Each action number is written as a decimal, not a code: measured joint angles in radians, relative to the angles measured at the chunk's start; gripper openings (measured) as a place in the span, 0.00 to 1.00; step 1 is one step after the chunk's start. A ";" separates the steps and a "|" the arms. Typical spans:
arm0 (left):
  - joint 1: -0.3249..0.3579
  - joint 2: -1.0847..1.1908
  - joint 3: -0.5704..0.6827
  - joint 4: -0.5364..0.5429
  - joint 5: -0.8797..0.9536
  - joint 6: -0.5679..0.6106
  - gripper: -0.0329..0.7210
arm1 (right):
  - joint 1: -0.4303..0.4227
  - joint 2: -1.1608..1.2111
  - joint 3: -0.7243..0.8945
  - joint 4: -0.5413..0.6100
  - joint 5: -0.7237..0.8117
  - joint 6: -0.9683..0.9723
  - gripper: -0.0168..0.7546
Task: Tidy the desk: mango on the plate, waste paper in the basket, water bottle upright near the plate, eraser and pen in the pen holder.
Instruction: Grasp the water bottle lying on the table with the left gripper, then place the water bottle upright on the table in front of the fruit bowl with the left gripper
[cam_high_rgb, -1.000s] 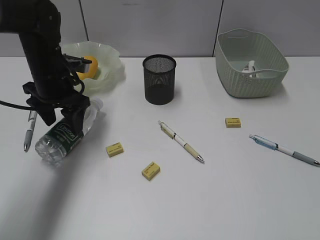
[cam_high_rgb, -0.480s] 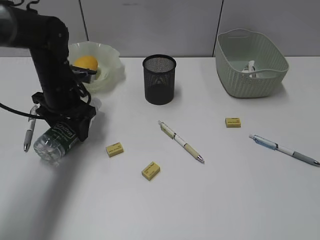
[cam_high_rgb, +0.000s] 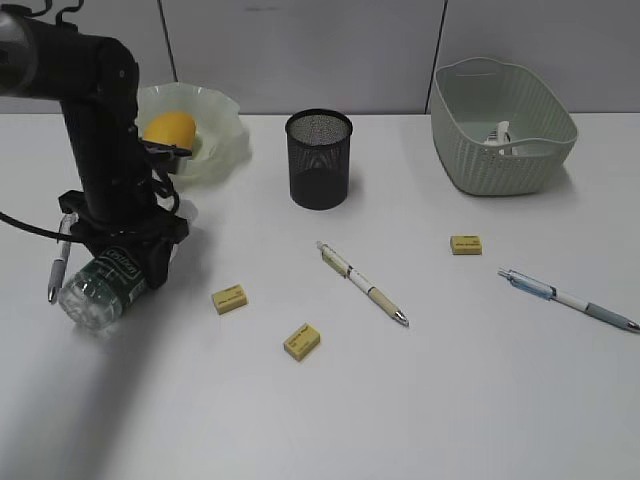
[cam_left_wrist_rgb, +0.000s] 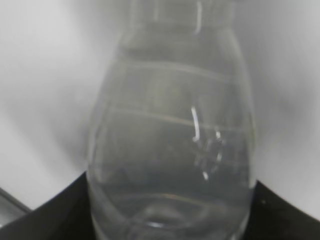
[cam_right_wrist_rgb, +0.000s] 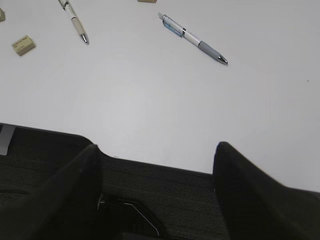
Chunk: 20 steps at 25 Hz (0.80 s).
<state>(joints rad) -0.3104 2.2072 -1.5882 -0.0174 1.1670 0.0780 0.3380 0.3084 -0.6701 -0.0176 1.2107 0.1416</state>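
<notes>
The water bottle (cam_high_rgb: 100, 285) lies on its side on the desk (cam_high_rgb: 450, 400) at the left, below the plate (cam_high_rgb: 215, 150), which holds the mango (cam_high_rgb: 168, 128). My left gripper (cam_high_rgb: 125, 255) straddles the bottle; in the left wrist view the bottle (cam_left_wrist_rgb: 170, 150) fills the gap and both black fingers press its sides. Crumpled waste paper (cam_high_rgb: 500, 135) lies in the basket (cam_high_rgb: 505, 150). The pen holder (cam_high_rgb: 319, 160) stands at mid-back. Three erasers (cam_high_rgb: 229, 298) (cam_high_rgb: 302, 341) (cam_high_rgb: 465, 244) and pens (cam_high_rgb: 362, 283) (cam_high_rgb: 568, 299) lie loose. My right gripper (cam_right_wrist_rgb: 157, 160) stands open and empty.
A third pen (cam_high_rgb: 60, 262) lies just left of the bottle and the left arm. The right wrist view looks over the desk's near edge at a blue pen (cam_right_wrist_rgb: 192, 38), a beige pen (cam_right_wrist_rgb: 75, 20) and an eraser (cam_right_wrist_rgb: 23, 44).
The left gripper came down over the bottle and its fingers drew in against it. The bottle shifted slightly to the left. The right gripper has not moved.
</notes>
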 joint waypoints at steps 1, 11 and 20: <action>0.000 -0.002 0.000 0.000 0.017 0.000 0.70 | 0.000 0.000 0.000 -0.001 0.000 0.000 0.73; -0.001 -0.189 0.000 -0.109 0.049 -0.008 0.70 | 0.000 0.000 0.000 -0.001 0.000 0.000 0.73; -0.001 -0.481 0.033 -0.113 0.030 -0.021 0.70 | 0.000 0.000 0.000 -0.001 0.001 0.000 0.72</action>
<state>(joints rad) -0.3113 1.7266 -1.5551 -0.1301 1.1966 0.0574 0.3380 0.3084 -0.6701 -0.0185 1.2116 0.1418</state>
